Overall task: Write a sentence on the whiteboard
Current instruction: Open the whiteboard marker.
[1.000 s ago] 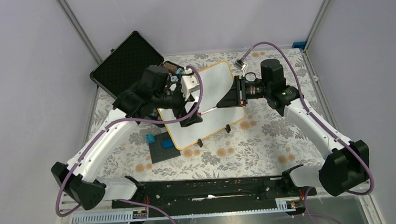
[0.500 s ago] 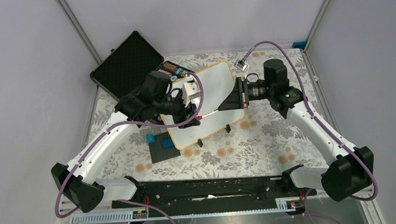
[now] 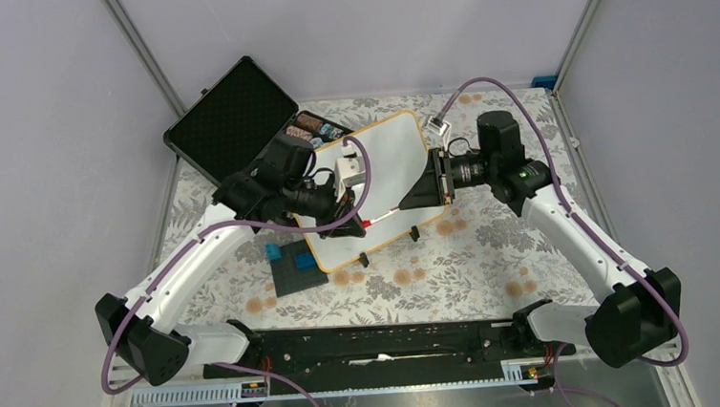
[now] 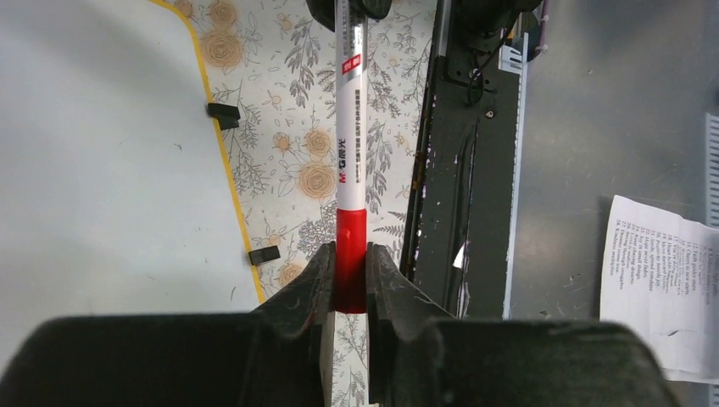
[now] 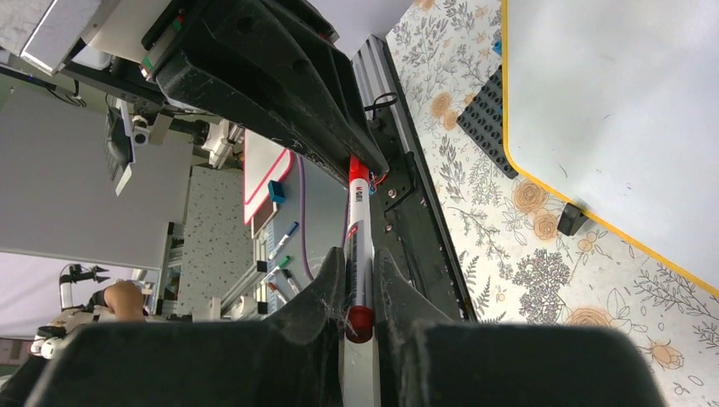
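The whiteboard (image 3: 386,154) lies tilted on the flowered cloth, white with a yellow-tan rim; its face (image 4: 102,153) (image 5: 619,110) is bare and no sentence shows on it. A white marker (image 3: 383,216) with a red cap hangs level over the board's near edge, between both arms. My left gripper (image 3: 356,225) (image 4: 349,288) is shut on the red cap (image 4: 351,254). My right gripper (image 3: 404,206) (image 5: 359,292) is shut on the other end of the marker's barrel (image 5: 358,229).
An open black case (image 3: 230,117) stands at the back left with small items (image 3: 314,125) beside it. A dark grey plate with blue blocks (image 3: 295,265) lies left of the board's near corner. The black base rail (image 3: 375,341) runs along the front.
My left gripper has come toward the near side onto the marker's red cap and closed on it. The right gripper, holding the marker, has shifted slightly nearer.
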`<state>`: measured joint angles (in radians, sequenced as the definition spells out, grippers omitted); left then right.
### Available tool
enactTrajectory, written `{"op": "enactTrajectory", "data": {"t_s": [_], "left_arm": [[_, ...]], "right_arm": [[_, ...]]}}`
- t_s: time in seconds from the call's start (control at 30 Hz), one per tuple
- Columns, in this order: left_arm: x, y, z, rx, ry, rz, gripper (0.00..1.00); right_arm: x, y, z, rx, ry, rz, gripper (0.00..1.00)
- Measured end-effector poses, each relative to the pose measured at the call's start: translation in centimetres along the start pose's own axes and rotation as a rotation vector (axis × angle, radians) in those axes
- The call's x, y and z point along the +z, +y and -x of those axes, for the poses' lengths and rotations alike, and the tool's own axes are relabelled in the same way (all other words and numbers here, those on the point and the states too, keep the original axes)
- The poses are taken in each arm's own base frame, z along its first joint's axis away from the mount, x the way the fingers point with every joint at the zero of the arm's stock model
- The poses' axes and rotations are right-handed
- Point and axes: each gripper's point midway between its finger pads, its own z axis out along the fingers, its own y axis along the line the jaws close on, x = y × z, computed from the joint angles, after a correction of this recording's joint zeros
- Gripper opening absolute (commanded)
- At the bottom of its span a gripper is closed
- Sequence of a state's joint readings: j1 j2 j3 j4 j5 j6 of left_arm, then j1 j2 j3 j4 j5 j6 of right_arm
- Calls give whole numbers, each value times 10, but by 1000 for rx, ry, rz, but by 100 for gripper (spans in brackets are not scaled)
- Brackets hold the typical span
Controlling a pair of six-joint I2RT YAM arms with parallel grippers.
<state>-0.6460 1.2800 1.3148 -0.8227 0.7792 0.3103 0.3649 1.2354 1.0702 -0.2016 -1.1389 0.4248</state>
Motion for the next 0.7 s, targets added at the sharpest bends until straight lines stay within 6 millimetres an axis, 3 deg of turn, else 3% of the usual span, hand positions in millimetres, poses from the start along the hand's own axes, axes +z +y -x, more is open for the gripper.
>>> {"op": "enactTrajectory", "data": {"t_s": [0.17,0.2,0.43,0.7], "left_arm": [[0,0,0,4,0,0,0],[0,1,-1,14,4,3,0],[2,9,-14,113,83,67,0],[4,15,-19,174,128,115,0]], "right_arm": [[0,2,-1,-16,5,8,57],[0,2,-2,-14,7,10,63],[1,3,-8,-2,31,26,66],[17,-3,-24,68,105,43,57]]}}
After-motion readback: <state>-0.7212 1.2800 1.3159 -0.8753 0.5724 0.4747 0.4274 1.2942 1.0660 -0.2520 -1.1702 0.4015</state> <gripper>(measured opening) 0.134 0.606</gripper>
